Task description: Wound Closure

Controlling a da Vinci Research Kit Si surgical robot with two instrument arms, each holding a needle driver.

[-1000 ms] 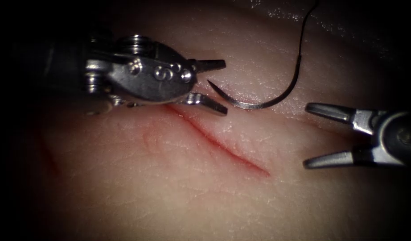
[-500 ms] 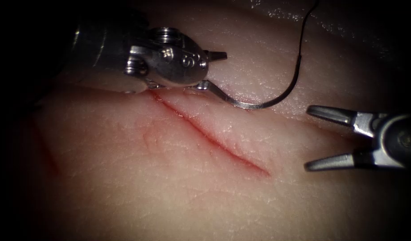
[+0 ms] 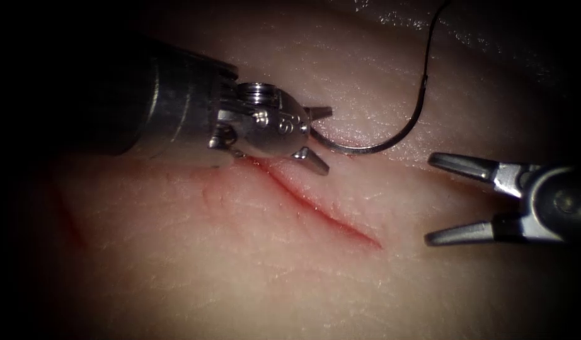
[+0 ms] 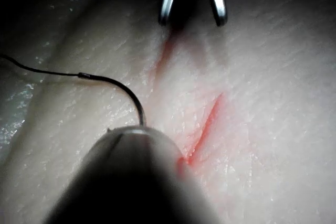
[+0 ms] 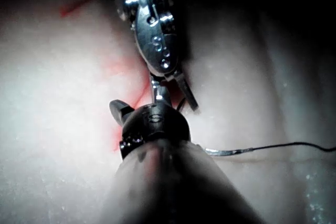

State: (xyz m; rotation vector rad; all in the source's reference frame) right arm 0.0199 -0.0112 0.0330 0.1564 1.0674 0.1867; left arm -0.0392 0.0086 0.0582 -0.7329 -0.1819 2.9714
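Note:
The curved needle lies on the tissue to the right of the cut, not driven in. Dark thread runs up from its blunt end. My left tool has its jaws open, one on each side of the needle's pointed end, gripping nothing. My right tool hovers open and empty to the right of the cut's lower end. In the left wrist view the needle curves toward my dark tool, with the thread trailing away. The right wrist view shows the left tool open ahead.
Red fluid lines the cut. A faint red streak marks the tissue far left. The tissue falls away into a dark, wet edge at the back right, where the thread leaves the endoscope view.
My left tool has moved right and rolled, so its open jaws now straddle the needle's pointed end. The needle and the right tool have hardly moved.

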